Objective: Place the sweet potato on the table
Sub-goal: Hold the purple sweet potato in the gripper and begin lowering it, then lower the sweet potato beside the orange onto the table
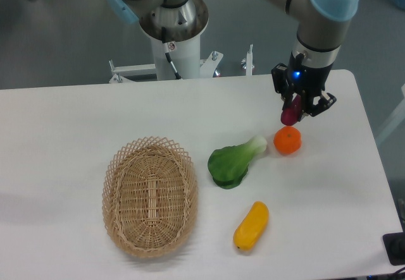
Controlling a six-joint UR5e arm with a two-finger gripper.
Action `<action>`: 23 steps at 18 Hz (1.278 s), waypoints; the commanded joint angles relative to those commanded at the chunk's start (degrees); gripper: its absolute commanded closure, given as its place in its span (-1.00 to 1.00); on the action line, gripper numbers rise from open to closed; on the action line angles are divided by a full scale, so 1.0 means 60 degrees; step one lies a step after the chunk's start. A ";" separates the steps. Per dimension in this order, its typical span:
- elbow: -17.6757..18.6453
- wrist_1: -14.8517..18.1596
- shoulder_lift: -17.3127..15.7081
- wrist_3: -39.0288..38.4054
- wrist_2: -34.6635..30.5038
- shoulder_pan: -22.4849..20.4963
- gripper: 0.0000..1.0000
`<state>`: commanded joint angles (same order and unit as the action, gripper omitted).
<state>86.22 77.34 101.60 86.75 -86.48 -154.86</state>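
Note:
The dark purple-magenta sweet potato (292, 111) hangs roughly upright between my gripper's fingers, with its lower end just above the round orange fruit. My gripper (299, 109) is shut on the sweet potato and holds it above the white table (76, 115), near the table's far right part. The upper part of the sweet potato is hidden by the fingers.
A round orange fruit (287, 140) lies right under the gripper. A green leafy vegetable (235, 162) lies left of it. A yellow-orange oblong vegetable (251, 225) lies near the front. An oval wicker basket (150, 194) stands front left. The robot base (172, 40) stands behind the table.

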 joint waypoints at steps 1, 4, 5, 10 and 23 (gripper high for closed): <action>-0.0015 0.0000 0.0000 -0.0029 0.0000 0.0000 0.40; -0.0029 -0.0015 0.0000 -0.0058 0.0015 0.0000 0.39; -0.0044 0.0000 0.0015 -0.0073 0.0000 -0.0014 0.39; -0.0044 -0.0117 0.0205 -0.0161 -0.0015 0.0015 0.39; 0.0307 -0.3397 0.2591 -0.1582 -0.0103 0.0367 0.39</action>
<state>88.07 56.96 117.14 77.25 -87.10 -152.67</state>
